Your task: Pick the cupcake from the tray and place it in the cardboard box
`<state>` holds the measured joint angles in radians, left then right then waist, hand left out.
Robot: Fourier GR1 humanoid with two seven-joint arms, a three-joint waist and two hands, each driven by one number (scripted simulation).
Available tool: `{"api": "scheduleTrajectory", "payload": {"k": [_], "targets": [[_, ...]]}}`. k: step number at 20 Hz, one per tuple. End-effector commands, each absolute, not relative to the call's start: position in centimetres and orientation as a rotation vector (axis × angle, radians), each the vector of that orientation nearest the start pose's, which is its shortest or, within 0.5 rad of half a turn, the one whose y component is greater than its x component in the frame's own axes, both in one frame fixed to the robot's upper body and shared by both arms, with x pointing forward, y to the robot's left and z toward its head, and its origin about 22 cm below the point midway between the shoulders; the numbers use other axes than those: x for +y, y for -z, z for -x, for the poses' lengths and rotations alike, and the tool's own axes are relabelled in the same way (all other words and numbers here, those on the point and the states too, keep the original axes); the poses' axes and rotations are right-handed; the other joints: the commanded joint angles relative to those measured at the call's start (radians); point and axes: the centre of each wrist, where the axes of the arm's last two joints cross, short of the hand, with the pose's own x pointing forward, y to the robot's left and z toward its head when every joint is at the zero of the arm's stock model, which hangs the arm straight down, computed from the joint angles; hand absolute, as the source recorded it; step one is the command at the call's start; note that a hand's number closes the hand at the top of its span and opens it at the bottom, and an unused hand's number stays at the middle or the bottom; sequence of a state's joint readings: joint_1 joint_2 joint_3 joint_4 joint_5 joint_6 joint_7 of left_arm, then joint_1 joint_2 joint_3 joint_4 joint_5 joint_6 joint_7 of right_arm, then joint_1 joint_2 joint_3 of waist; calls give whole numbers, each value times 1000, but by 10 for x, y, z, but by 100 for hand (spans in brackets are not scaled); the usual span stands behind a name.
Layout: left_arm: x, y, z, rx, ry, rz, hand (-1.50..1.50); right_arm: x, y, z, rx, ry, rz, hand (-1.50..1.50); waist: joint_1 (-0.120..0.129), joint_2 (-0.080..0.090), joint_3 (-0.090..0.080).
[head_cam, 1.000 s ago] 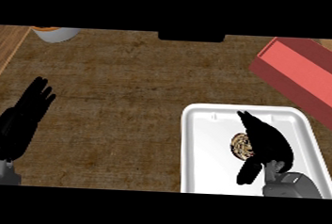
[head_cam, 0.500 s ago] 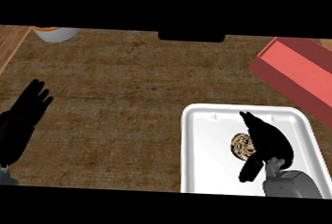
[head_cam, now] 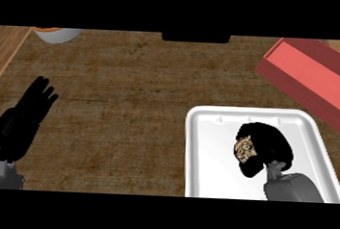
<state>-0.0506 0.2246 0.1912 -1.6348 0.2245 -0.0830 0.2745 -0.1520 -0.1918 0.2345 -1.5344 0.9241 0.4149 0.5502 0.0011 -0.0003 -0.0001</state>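
Note:
The cupcake [head_cam: 243,147] sits in the white tray [head_cam: 210,152] at the lower right, only its brown swirled left side showing. My right hand [head_cam: 267,145] is curled over and around it, hiding most of it. The red box [head_cam: 313,77] lies tilted at the upper right, beyond the tray's far corner. My left hand [head_cam: 23,122] rests open at the left edge, fingers straight and pointing away, holding nothing.
A pale cup with an orange inside [head_cam: 55,33] stands at the top left. A dark block [head_cam: 196,37] sits at the top centre. A lighter wooden strip [head_cam: 3,51] runs along the left. Brown counter [head_cam: 124,95] lies between the hands.
My right hand's fingers have curled down over the cupcake, covering more of it. The left hand has stayed essentially in place.

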Motion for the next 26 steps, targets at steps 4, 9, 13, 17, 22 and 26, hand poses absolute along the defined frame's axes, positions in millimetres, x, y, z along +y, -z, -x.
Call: {"api": "scheduleTrajectory", "payload": {"k": [4, 9, 13, 17, 22, 26], "targets": [[319, -68, -247, -1448, -54, -38, 0, -205, -17, -263, -885, -1154, 775, 150, -1, 0, 0], [314, -60, -245, -1454, -34, -50, 0, -235, -39, -315, -993, -1344, 679, 150, 13, 3, 1], [320, -56, -253, -1458, -35, -62, 0, -233, -44, -345, -1080, -1454, 636, 150, 16, 6, 1], [322, -50, -239, -1422, -42, -49, 0, -241, -39, -348, -1143, -1438, 764, 150, 9, 2, 0], [317, -56, -246, -1446, -48, -58, 0, -241, -113, -346, -1314, -1396, 803, 150, -3, -3, 0], [323, -56, -237, -1441, -57, -66, 0, -234, -143, -319, -1480, -1332, 859, 150, -11, -7, 0]]}}
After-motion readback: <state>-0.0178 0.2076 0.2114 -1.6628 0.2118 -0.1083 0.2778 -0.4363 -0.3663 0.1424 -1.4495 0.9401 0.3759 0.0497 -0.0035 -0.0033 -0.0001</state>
